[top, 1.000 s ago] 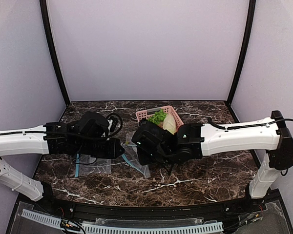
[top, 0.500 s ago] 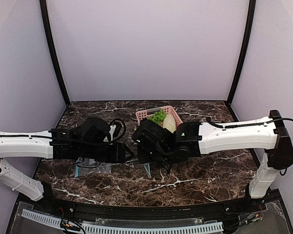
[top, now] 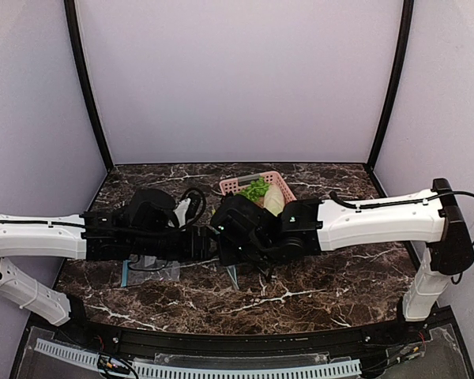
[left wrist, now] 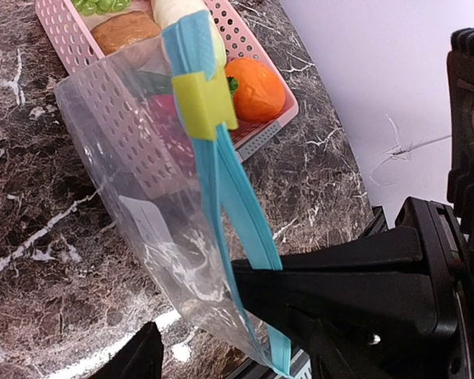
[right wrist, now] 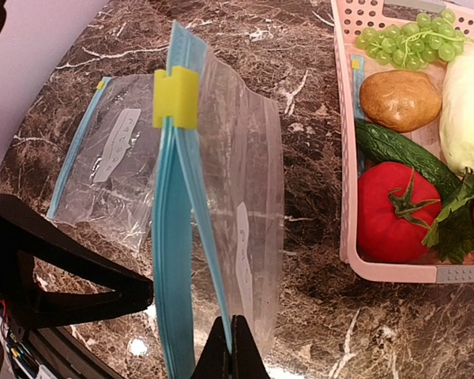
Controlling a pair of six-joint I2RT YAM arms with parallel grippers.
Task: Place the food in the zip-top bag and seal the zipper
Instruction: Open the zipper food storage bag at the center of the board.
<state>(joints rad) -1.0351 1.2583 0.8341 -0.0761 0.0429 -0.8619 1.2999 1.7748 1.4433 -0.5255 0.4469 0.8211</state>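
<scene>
My right gripper [right wrist: 233,325] is shut on one light blue zipper [right wrist: 171,260] strip of the clear zip-top bag [right wrist: 241,181], which it holds on edge above the table, its mouth slightly parted. A yellow slider [right wrist: 174,98] sits at the strip's far end. My left gripper [left wrist: 233,359] is open, its fingers either side of the bag's near corner without clamping it. The food lies in the pink basket [right wrist: 344,158]: a red tomato [right wrist: 391,209], an orange [left wrist: 254,87] and green grapes [right wrist: 399,43]. From above, both grippers meet mid-table [top: 220,245].
A second clear bag [right wrist: 110,170] lies flat on the marble to the left. The basket also holds a potato [right wrist: 399,99], a cucumber [right wrist: 395,154] and a pale white vegetable [right wrist: 466,110]. Both arms cross the table's middle.
My left gripper has opened and let go of the bag while sliding right toward the right gripper. The bag now hangs from the right gripper alone.
</scene>
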